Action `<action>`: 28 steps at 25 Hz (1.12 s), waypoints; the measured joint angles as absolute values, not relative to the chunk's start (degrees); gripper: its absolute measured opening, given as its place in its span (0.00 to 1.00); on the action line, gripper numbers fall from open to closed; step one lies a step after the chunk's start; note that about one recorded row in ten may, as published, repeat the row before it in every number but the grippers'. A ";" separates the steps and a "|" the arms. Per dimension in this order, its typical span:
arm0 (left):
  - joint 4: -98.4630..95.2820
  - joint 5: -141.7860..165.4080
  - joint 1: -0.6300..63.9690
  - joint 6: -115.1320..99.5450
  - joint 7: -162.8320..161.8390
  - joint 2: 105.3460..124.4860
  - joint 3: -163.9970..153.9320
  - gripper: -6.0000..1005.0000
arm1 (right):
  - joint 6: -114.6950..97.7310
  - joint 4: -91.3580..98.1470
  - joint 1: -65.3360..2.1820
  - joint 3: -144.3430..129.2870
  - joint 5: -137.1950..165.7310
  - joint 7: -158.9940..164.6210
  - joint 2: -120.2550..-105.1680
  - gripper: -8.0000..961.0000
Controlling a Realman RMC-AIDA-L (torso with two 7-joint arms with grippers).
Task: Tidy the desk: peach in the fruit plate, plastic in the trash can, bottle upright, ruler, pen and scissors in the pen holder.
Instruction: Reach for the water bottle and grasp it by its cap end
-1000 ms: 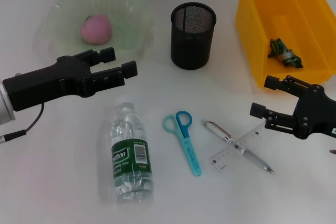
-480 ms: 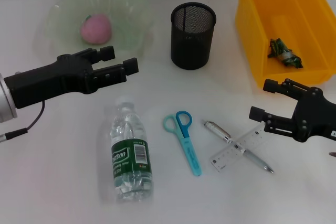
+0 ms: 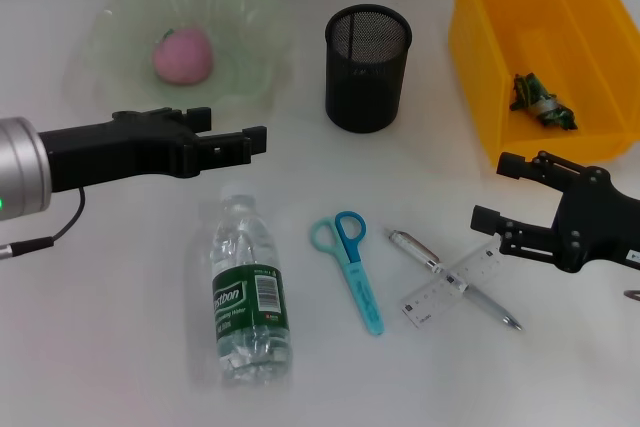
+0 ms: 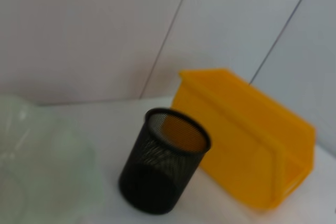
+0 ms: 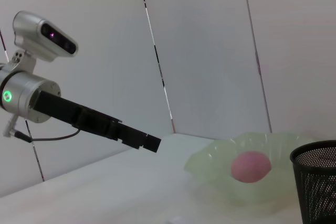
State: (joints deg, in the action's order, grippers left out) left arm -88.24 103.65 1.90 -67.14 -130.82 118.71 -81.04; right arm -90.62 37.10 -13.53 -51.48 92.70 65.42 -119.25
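Observation:
A clear bottle (image 3: 248, 292) with a green label lies on its side on the white desk. To its right lie blue scissors (image 3: 352, 265), then a silver pen (image 3: 415, 247) crossed with a clear ruler (image 3: 428, 302). The pink peach (image 3: 182, 55) (image 5: 251, 166) rests in the green fruit plate (image 3: 120, 17). Crumpled plastic (image 3: 540, 102) sits in the yellow trash can (image 3: 480, 57). The black mesh pen holder (image 3: 368, 67) (image 4: 163, 166) stands upright at the back. My left gripper (image 3: 228, 127) hovers open above the bottle's cap end. My right gripper (image 3: 495, 190) hangs open just right of the ruler.
The trash can (image 4: 252, 140) stands close beside the pen holder on the right, and the fruit plate (image 4: 42, 166) (image 5: 236, 166) is on its left. In the right wrist view the left arm's gripper (image 5: 142, 140) reaches across in front of a white wall.
My left gripper has rolled about its wrist and edged slightly right, near the bottle's cap. My right gripper has crept a little toward the ruler. The objects have not moved.

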 joint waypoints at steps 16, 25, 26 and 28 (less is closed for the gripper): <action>-90.70 134.55 16.59 -74.18 -164.96 119.16 -86.60 0.78 | -90.17 36.78 -13.62 -51.50 93.52 64.36 -119.34 0.86; -78.49 134.65 22.27 -73.30 -165.06 119.04 -82.21 0.77 | -90.16 36.38 -13.27 -51.50 93.52 63.62 -119.36 0.86; -78.49 134.65 22.27 -73.30 -165.06 119.04 -82.21 0.77 | -90.16 36.38 -13.27 -51.50 93.52 63.62 -119.36 0.86; -76.41 134.77 22.91 -73.09 -165.05 118.94 -81.41 0.77 | -90.17 36.34 -13.26 -51.50 93.53 63.62 -119.36 0.86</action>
State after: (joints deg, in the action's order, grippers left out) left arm -76.41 134.77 22.91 -73.09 -165.05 118.94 -81.41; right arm -90.17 36.34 -13.26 -51.50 93.53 63.62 -119.36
